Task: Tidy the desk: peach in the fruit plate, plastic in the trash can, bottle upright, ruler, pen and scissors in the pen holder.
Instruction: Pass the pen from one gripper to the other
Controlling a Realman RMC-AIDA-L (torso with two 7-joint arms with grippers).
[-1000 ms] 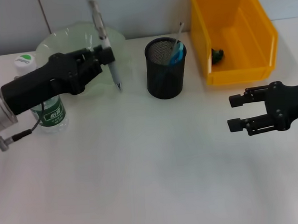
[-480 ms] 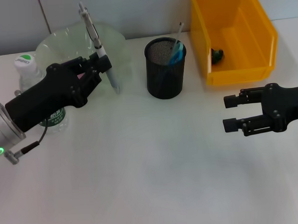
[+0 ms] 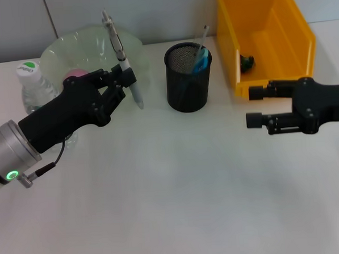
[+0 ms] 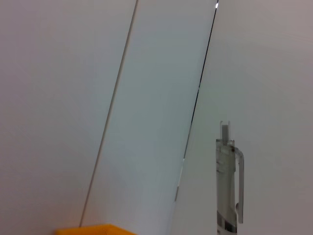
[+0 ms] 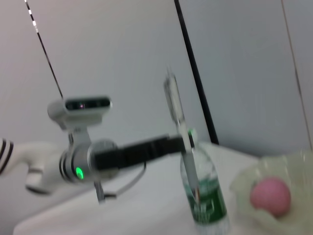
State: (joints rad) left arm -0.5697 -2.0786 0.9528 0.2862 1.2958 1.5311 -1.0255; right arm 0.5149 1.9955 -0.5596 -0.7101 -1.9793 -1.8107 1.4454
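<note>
The left gripper [image 3: 123, 83] pinches the pen [image 3: 121, 56] nearly upright above the desk [image 3: 178, 189], between the fruit plate [image 3: 60, 50] and the pen holder [image 3: 188, 76]. The right gripper [image 3: 254, 106], jaws spread, hovers before the yellow bin [image 3: 267, 42] near the desk's right edge.

Lab: white bench [image 3: 179, 206], yellow bin [image 3: 267, 39].

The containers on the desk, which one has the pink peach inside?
The pale green fruit plate behind the left gripper holds the peach. The black mesh pen holder and yellow bin do not.
</note>
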